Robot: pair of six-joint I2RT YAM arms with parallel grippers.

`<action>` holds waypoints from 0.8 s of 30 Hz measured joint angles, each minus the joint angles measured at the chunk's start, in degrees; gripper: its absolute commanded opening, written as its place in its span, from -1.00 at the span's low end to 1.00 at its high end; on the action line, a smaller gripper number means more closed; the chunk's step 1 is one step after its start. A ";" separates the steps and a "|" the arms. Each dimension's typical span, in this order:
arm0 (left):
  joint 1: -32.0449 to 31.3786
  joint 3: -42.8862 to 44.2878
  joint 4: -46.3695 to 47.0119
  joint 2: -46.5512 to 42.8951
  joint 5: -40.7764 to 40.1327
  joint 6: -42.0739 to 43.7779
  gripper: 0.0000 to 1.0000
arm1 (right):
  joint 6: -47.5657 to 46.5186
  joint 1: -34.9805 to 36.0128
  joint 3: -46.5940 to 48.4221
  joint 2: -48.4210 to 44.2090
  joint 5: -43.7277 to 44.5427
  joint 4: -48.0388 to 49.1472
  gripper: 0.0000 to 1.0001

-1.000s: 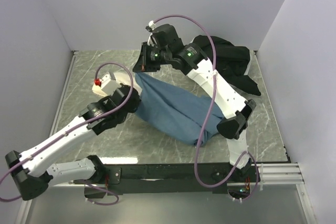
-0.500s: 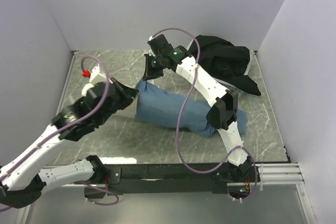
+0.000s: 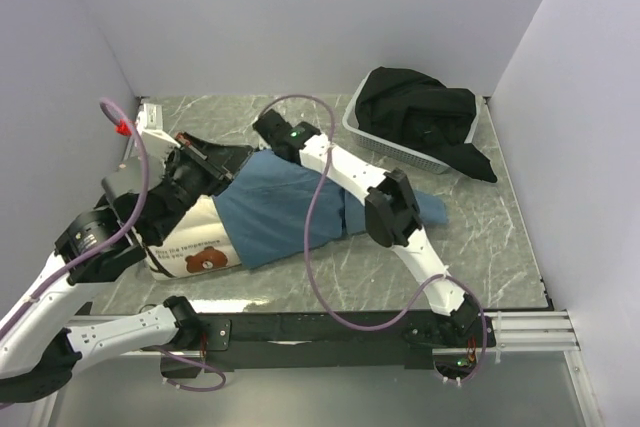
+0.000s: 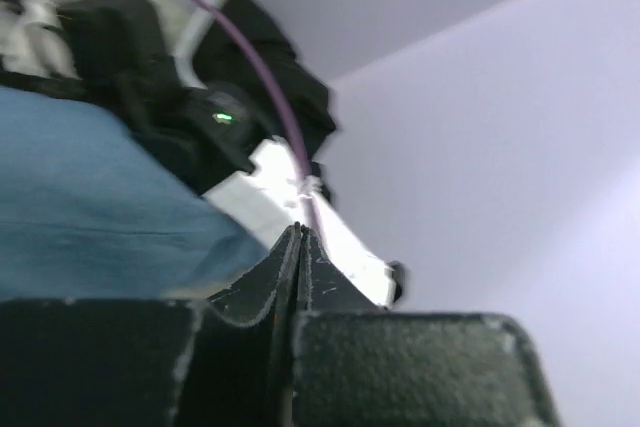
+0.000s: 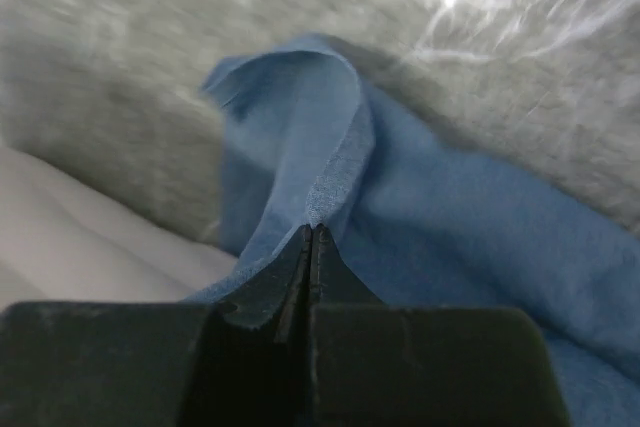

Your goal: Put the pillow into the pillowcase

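The cream pillow (image 3: pixel 185 244), with its bear print and black text, lies at the front left. Its right part is under the dusty-blue pillowcase (image 3: pixel 285 207), which spreads toward the table's middle. My right gripper (image 3: pixel 266 137) is shut on a fold of the pillowcase's edge (image 5: pixel 335 162), and the fabric rises straight out of its tips (image 5: pixel 311 229). A white bit of pillow (image 5: pixel 90 237) shows beside it. My left gripper (image 3: pixel 238 160) is high above the case's upper left edge. Its jaws (image 4: pixel 298 234) are pressed together with no cloth seen between them, and blue fabric (image 4: pixel 90 197) lies just to their left.
A white basket (image 3: pixel 375 144) holding black clothing (image 3: pixel 420 117) stands at the back right, with cloth spilling over its right side. Walls enclose the table on the left, back and right. The right arm's elbow (image 3: pixel 390 209) hangs over the pillowcase's right end.
My right gripper has moved down with the pillowcase, and my left gripper has risen. The case has come down flatter, and the pillow's cream end now shows at the front left.
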 measured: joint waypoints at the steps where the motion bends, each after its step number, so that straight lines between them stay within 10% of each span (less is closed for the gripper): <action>1: -0.04 -0.61 -0.87 0.00 -2.25 -0.31 -0.56 | -0.20 0.22 0.00 0.92 -0.20 -0.02 -1.00; 2: -0.07 -1.27 -2.25 -0.11 -4.55 -0.59 -0.05 | -0.37 0.28 -0.04 1.66 -0.31 -0.31 -1.00; 6: -0.04 -3.39 -10.49 -0.20 -16.02 -3.45 0.71 | -0.79 -0.37 -0.61 1.51 -0.15 0.50 -0.98; 9: 0.13 -5.22 -14.75 -0.74 -23.47 -6.01 0.81 | -0.76 -0.81 -4.44 -0.02 0.35 2.29 -0.73; 16: 11.02 -12.85 -13.29 -0.50 -23.17 -4.39 0.91 | -1.16 -0.79 -9.09 -2.62 8.48 3.30 0.60; 24: 42.84 -23.58 -3.19 1.64 1.18 4.68 0.99 | -0.31 -0.61 -12.13 -20.26 22.82 3.87 0.96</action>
